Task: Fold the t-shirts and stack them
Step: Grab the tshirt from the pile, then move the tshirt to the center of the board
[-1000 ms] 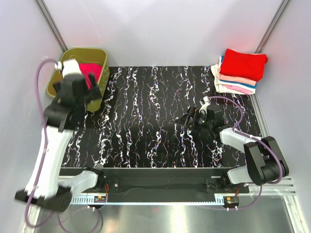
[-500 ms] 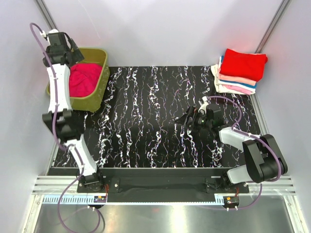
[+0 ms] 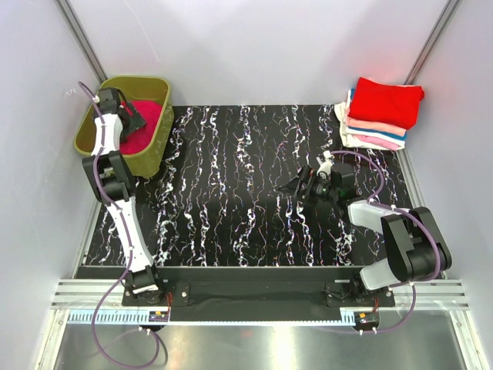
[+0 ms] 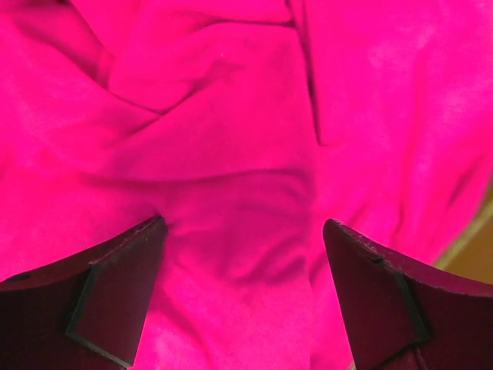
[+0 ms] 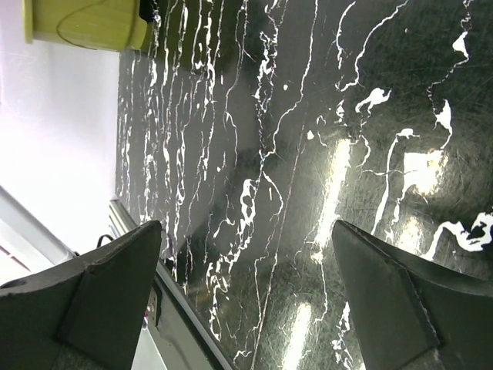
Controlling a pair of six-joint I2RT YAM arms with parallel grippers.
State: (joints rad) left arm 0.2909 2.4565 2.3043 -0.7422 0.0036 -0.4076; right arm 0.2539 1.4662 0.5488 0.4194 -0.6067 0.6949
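Observation:
A crumpled magenta t-shirt (image 3: 145, 127) lies in the olive-green tub (image 3: 158, 135) at the back left. My left gripper (image 3: 132, 116) is down inside the tub, open, its jaws spread just above the magenta cloth (image 4: 231, 154), which fills the left wrist view. A stack of folded t-shirts (image 3: 377, 116), red on top with pale pink and white below, sits at the back right. My right gripper (image 3: 296, 186) is open and empty, low over the marbled black table (image 3: 231, 169) right of centre.
The tub's corner (image 5: 85, 23) shows far off in the right wrist view, across the table (image 5: 308, 154). White walls close in the back and sides. Metal rails run along the table's edges.
My left arm has come from high over the tub down into it above the magenta shirt. The right arm has barely moved.

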